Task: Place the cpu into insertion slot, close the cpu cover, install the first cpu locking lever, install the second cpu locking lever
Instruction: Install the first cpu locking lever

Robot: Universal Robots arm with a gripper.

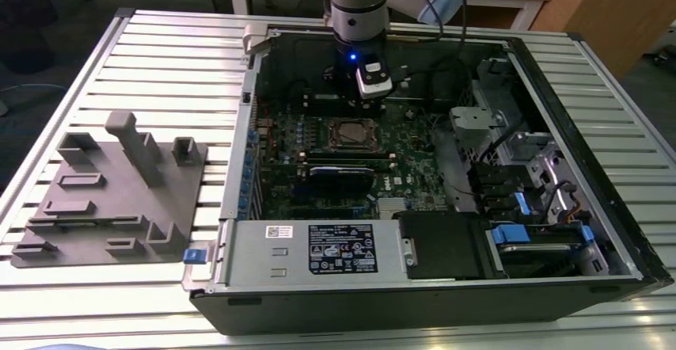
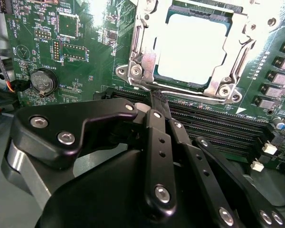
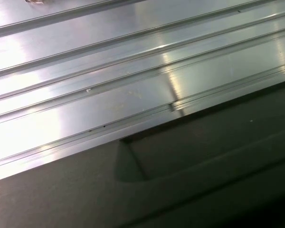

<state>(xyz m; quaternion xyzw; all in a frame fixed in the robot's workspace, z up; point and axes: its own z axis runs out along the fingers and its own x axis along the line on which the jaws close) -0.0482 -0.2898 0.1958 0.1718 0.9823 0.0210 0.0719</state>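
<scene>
Gripper hangs low over the board. Its two fingers are pressed together with nothing between them, and the tips point at the near edge of the slot. In the exterior view it stands over the slot's far side, inside the open case.

The cpu lies flat in the slot, pale top up. The cover appears to be down around it, with the chip showing through its window. What looks like a thin lever runs along the slot edge nearest the fingertips. I cannot tell whether it is latched.

Seating the cpu and closing the cover look done, so the step in hand is probably the first lever. With the fingers closed, the gripper would work as a pusher rather than a clamp. That calls for landing the tips squarely on the thin rod. It must then be pressed down and steered sideways under its hook. The tips could slip onto the cover or the memory slots just beside it.
</scene>
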